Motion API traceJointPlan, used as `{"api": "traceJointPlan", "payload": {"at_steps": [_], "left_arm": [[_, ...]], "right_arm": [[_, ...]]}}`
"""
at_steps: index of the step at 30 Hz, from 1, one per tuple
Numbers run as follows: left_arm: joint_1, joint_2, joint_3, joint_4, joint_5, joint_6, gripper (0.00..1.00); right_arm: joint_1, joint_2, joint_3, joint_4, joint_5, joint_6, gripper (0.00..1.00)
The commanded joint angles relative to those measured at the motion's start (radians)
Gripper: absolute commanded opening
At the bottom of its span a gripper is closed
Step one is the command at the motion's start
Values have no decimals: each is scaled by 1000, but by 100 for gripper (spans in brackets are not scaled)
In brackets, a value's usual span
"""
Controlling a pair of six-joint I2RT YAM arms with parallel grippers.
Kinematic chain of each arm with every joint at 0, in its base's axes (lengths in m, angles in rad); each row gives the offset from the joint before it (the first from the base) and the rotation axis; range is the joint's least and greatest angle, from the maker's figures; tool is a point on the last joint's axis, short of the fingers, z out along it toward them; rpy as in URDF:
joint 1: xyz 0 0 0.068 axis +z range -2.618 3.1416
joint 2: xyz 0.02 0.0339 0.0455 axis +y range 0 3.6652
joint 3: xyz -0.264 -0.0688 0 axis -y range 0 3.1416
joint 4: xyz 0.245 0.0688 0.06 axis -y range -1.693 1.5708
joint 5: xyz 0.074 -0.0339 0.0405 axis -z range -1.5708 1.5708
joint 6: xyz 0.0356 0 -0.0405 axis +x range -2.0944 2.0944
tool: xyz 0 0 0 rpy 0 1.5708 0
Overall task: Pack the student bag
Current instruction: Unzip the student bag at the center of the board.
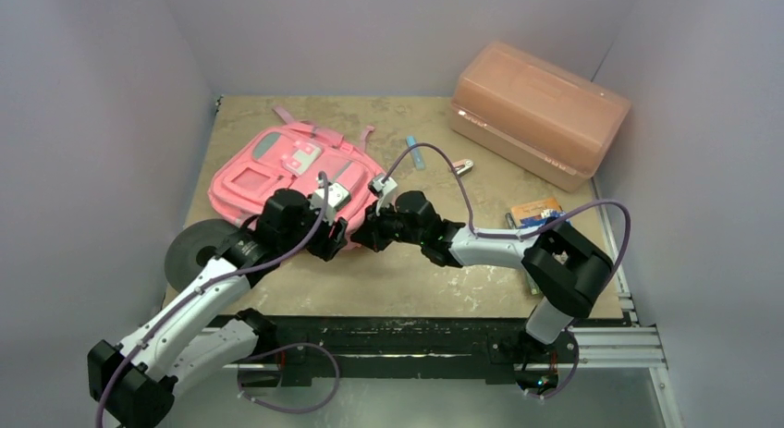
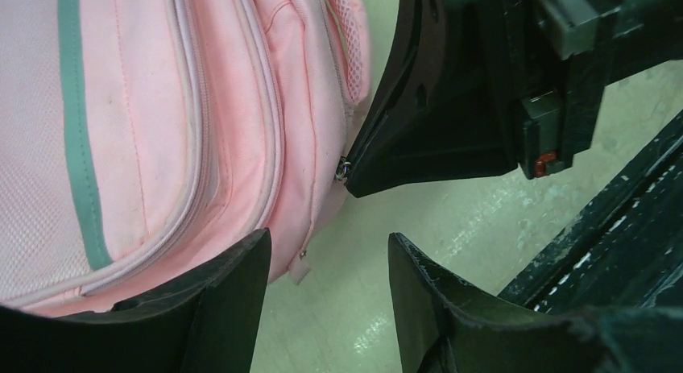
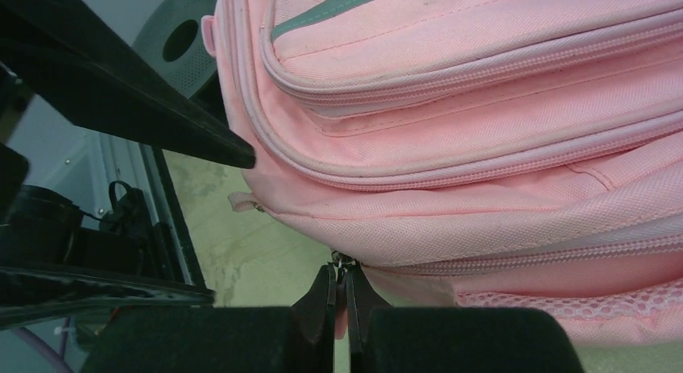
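The pink fabric student bag lies flat at the back left of the table. It also shows in the left wrist view and the right wrist view. My right gripper is shut on a metal zipper pull at the bag's near edge; that pull also shows in the left wrist view. My left gripper is open and empty right beside it at the same edge. A small pink zipper tab hangs just off its left finger.
A rigid translucent orange-pink box stands at the back right. A blue marker, a small clip-like item and a small colourful box lie right of the bag. A grey disc lies at the table's left edge.
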Motion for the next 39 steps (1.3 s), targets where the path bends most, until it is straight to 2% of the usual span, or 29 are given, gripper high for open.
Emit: {"api": "traceJointPlan", "payload": {"at_steps": [1,6,8,11,13,15,17,21,24,30,34,35,37,39], "left_arm": [[-48,69,74,32,-104,108,54],[-50,167,93,37,-143,86,55],[-50,187,102,27,-178,87,51],[-50,201,105,12,-256,105,35],[-50,194,102,3,-299,123,21],[-50,161,92,2,-344,135,8],[-50,101,59,26,-401,153,0],[-50,-50,-22,75,-457,189,0],[-50,-152,-74,119,-410,210,0],[-49,-227,-87,113,-375,214,0],[-50,-252,-92,109,-363,199,0],[-49,-250,-89,113,-361,193,3],[-49,-226,-69,118,-330,170,22],[-50,-181,-30,109,-283,117,36]], "right_arm": [[-3,-69,36,72,-83,23,0],[-5,-76,44,69,-78,22,0],[-5,-80,47,56,-59,13,0],[-5,-98,49,20,-11,3,0],[-5,-111,46,-2,46,-9,0],[-5,-121,57,-68,130,-27,0],[-5,-139,49,-115,231,-67,0],[-6,-183,-7,-138,437,-234,0],[-35,-161,7,-157,531,-343,0],[-132,-35,156,-267,528,-355,0],[-173,-60,154,-217,332,-406,0],[-172,-71,154,-214,285,-414,0],[-170,-88,153,-214,170,-405,0],[-171,-104,151,-219,112,-405,0]]}}
